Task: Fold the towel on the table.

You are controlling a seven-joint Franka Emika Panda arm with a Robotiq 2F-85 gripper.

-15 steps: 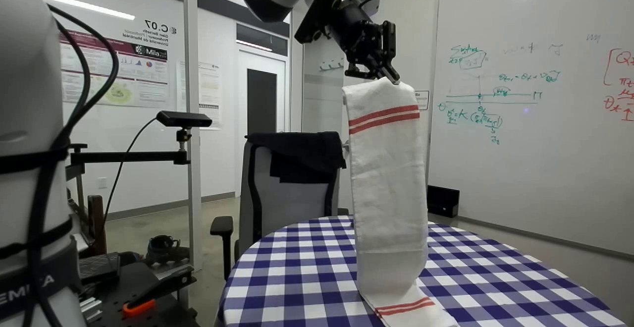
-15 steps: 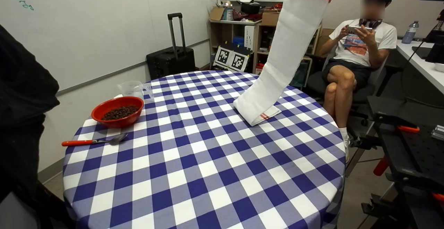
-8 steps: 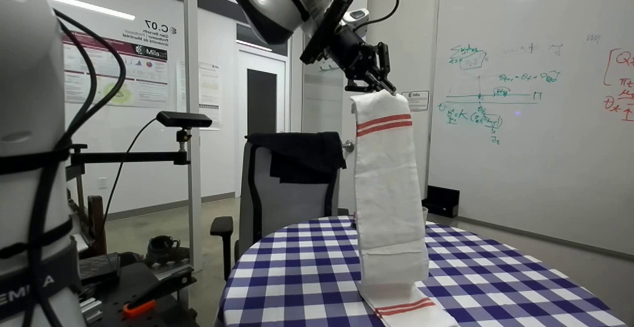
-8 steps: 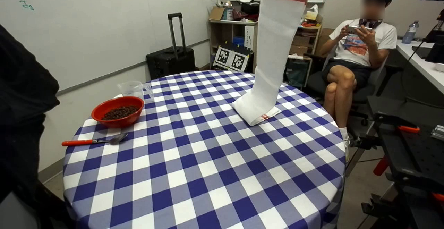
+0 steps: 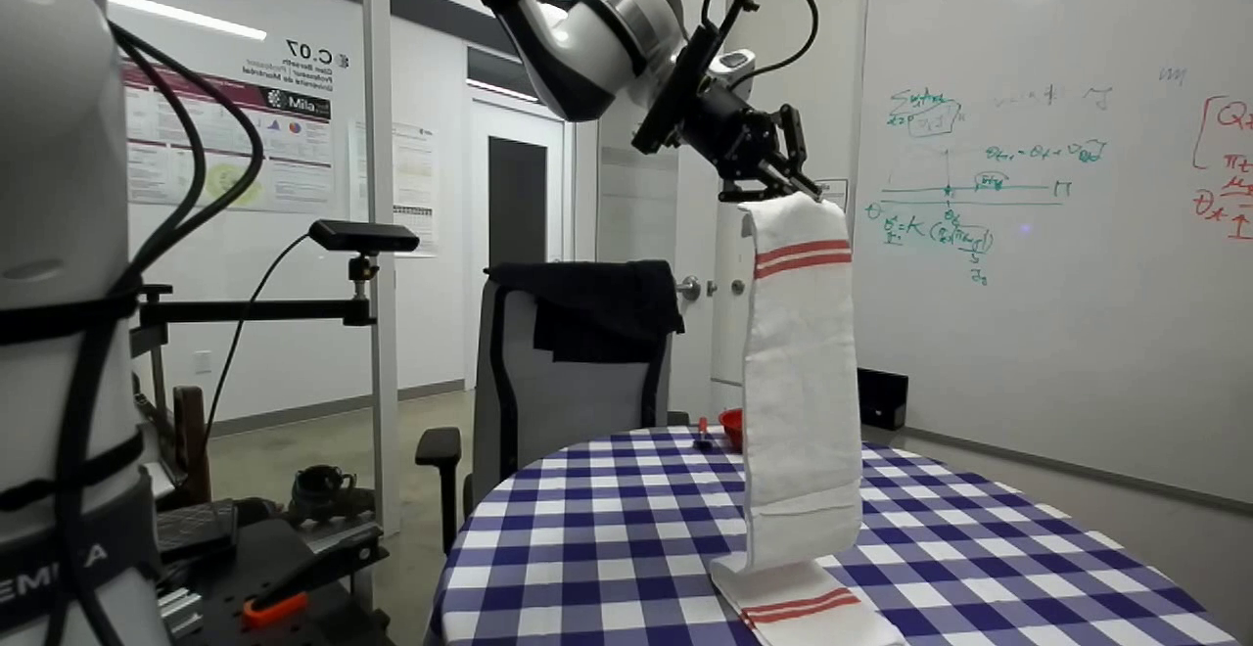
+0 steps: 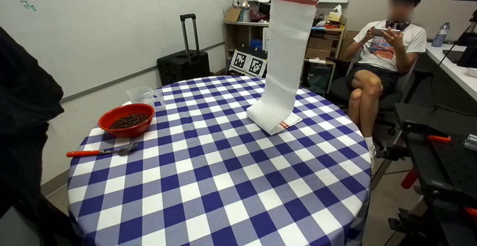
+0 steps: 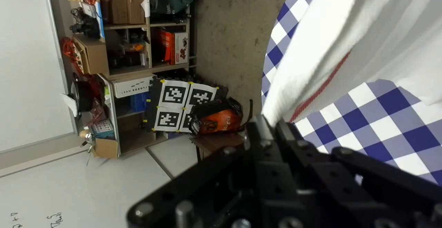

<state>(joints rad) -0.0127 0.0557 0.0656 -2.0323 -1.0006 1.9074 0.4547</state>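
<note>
The hand (image 5: 798,186) is pinching the towel (image 5: 803,382) by its upper end, the arm (image 5: 626,29) reaching in from the upper left of an exterior view. Below the hand the towel hangs as a long white strip, two red stripes close under the grip, and meets the round bench (image 5: 587,548), which wears a blue-and-white checked cloth (image 6: 208,179). In an exterior view the towel's lower end lies flat on the bench below the hanging length, its own pair of red stripes facing up; in an exterior view the towel (image 6: 288,44) drops in from the top edge, curves into a loose fold on the cloth and turns back beneath itself, a bit of red showing at the turned end. In the wrist view it runs from the hand toward the upper right, one red line along it, checked cloth beyond. Well apart from the towel, near the bench's edge, sit a red bowl (image 6: 134,130) of dark bits (image 6: 128,121), an orange-handled utensil (image 6: 87,153) just beside it and a clear jug (image 6: 139,94) just behind; whether jug and bowl touch I cannot tell. Past the bench a person (image 6: 389,56) sits with a phone (image 6: 385,32). A chair (image 5: 582,401) with a black garment (image 5: 597,299) over its back stands near the bench.
</note>
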